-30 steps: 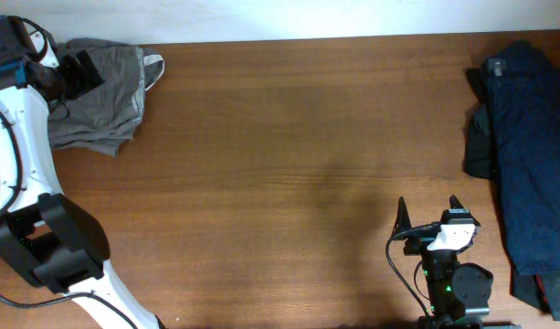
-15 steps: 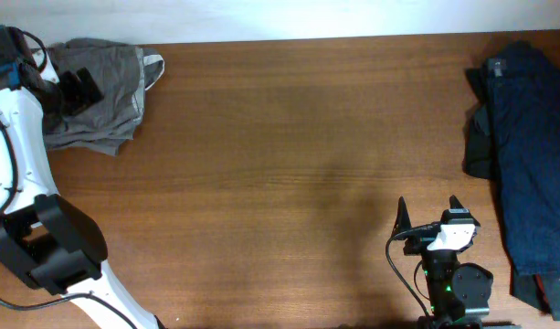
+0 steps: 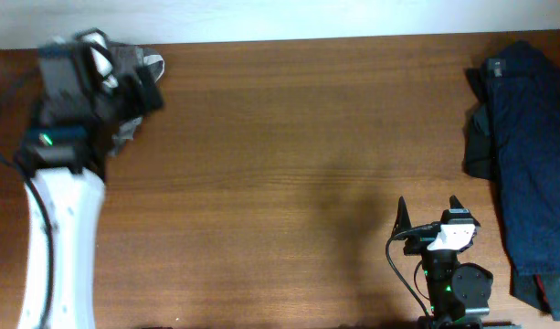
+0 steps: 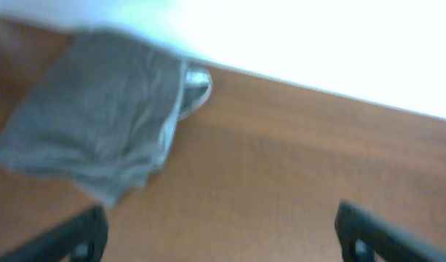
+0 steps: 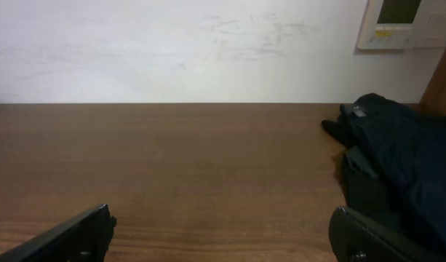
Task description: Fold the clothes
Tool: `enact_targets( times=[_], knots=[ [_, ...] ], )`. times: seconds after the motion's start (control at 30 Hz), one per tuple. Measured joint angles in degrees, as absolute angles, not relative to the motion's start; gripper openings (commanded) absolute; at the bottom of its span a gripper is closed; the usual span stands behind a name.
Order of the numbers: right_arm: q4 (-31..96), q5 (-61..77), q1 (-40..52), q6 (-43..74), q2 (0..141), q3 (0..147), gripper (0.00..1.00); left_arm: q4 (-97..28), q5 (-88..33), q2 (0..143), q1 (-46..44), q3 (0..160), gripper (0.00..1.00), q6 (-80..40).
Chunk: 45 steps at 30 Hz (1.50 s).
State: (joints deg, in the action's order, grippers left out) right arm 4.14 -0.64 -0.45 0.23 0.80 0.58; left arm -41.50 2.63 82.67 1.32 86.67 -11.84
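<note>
1. Overhead, the grey shorts (image 3: pixel 144 62) lay in the upper left corner of the table (image 3: pixel 289 155). They were mostly hidden under the blurred left arm (image 3: pixel 60 201). The dark blue clothes (image 3: pixel 531 137) were piled at the right edge, well apart from them.
2. Only the left wrist view showed the shorts whole. They lay crumpled in the upper left of that frame, with a pale waistband at their right edge, close to the white wall (image 4: pixel 317 51). The left gripper (image 4: pixel 223 236) faced bare wood beside them, its jaws spread wide and empty. This view was blurred.
3. Lower right in the overhead frame sat the right gripper (image 3: pixel 427 212), its jaws spread and touching no cloth.
4. Only the right wrist view showed a pale panel (image 5: pixel 401 22) on the wall, at upper right. The dark blue clothes filled the right side of that frame, and the jaws stood wide apart with nothing between them.
</note>
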Motion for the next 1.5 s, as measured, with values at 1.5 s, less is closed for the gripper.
enact_targets(
  times=[1.5],
  knots=[
    [4.2,-0.6,-0.4,0.2,0.7,0.6,0.99,-3.8,7.2,3.7,3.9,0.9,0.99,-11.7]
  ],
)
